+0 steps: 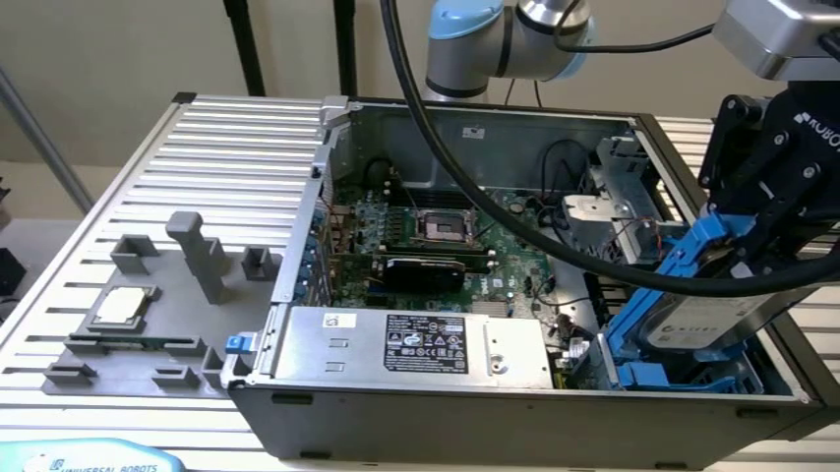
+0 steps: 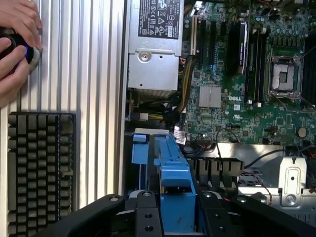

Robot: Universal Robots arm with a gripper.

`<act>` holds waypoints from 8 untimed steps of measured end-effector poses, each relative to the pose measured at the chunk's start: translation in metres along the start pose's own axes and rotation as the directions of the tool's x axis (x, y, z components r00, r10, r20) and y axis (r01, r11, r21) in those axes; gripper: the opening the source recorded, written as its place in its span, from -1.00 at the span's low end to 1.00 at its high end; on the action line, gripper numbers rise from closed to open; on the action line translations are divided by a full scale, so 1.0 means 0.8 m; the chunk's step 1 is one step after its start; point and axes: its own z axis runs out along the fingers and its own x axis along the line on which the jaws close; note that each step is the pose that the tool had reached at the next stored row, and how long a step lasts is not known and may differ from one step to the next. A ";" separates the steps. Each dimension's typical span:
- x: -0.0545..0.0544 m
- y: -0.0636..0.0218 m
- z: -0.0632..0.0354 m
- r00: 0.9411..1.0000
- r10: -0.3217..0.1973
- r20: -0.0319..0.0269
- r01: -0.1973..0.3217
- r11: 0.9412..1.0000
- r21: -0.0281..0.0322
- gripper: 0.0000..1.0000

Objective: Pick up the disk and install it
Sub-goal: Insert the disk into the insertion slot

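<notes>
- The ribbed aluminium table (image 1: 223,147) carries an open grey metal computer case (image 1: 525,418). Its green motherboard (image 1: 434,211) lies exposed behind a grey metal box with a black-and-white label (image 1: 420,344).
- I judge I'm in the install step. The pick-up is done, and the flat silver-grey disk (image 1: 702,320), clipped in its bright blue plastic carrier, hangs tilted over the blue drive bay (image 1: 656,376). The bay sits in the case's near corner on the exterior view's right.
- I cannot tell whether the disk's lower end touches the bay.
- Seating it calls for squaring the carrier with the bay's rails, I reckon.
- The black two-fingered gripper (image 1: 735,251) stands partway closed, clamped on the disk's carrier. In the wrist view the blue frame sits between its fingers.
</notes>
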 end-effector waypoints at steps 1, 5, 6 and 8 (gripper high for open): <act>0.000 0.000 0.000 1.000 0.000 0.001 0.000 1.000 0.000 -0.35; 0.001 0.000 0.000 1.000 -0.004 0.002 0.004 1.000 0.000 -0.35; 0.001 0.000 0.000 1.000 -0.005 0.001 0.005 1.000 0.000 -0.35; 0.002 0.000 0.000 1.000 -0.008 0.001 0.008 1.000 0.000 -0.35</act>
